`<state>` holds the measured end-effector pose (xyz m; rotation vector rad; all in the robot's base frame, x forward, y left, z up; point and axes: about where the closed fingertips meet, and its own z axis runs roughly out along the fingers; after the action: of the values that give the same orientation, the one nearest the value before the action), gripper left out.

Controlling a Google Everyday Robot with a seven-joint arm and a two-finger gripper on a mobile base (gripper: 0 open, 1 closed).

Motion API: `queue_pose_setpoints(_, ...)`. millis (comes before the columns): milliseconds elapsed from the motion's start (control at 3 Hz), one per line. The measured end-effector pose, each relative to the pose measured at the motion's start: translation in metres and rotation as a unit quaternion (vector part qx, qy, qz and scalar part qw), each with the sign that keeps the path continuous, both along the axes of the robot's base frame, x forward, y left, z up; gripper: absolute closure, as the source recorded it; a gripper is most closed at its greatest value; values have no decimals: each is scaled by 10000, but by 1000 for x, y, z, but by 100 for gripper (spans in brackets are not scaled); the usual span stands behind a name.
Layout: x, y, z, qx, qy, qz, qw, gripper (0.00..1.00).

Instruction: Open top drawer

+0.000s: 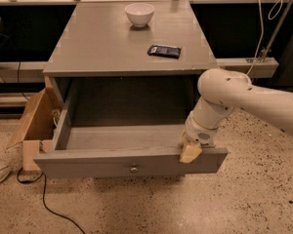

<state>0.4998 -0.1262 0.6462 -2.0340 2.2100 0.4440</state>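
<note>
The top drawer (102, 165) of the grey cabinet is pulled far out, and its inside is bare. Its flat grey front has one small round metal knob (134, 169) in the middle. My gripper (189, 150) hangs from the white arm (244, 99) that comes in from the right. It sits at the top edge of the drawer front near its right end, with a tan fingertip (189, 153) over the front panel. The two lower drawers are hidden beneath the open one.
On the cabinet top (88, 38) stand a white bowl (139, 13) and a dark flat packet (164, 50). An open cardboard box (31, 121) leans at the cabinet's left. A black cable (49, 208) runs across the speckled floor in front.
</note>
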Motion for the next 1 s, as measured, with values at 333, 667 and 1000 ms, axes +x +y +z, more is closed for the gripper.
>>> queue_pose_setpoints(333,0,-4,5,36,-35,-15,10000,46)
queue_pose_setpoints(667,2,-8,17,21,-113,-17,9999,14)
queue_pose_setpoints(1000,14,-39,118,-89,-749,-70,9971,0)
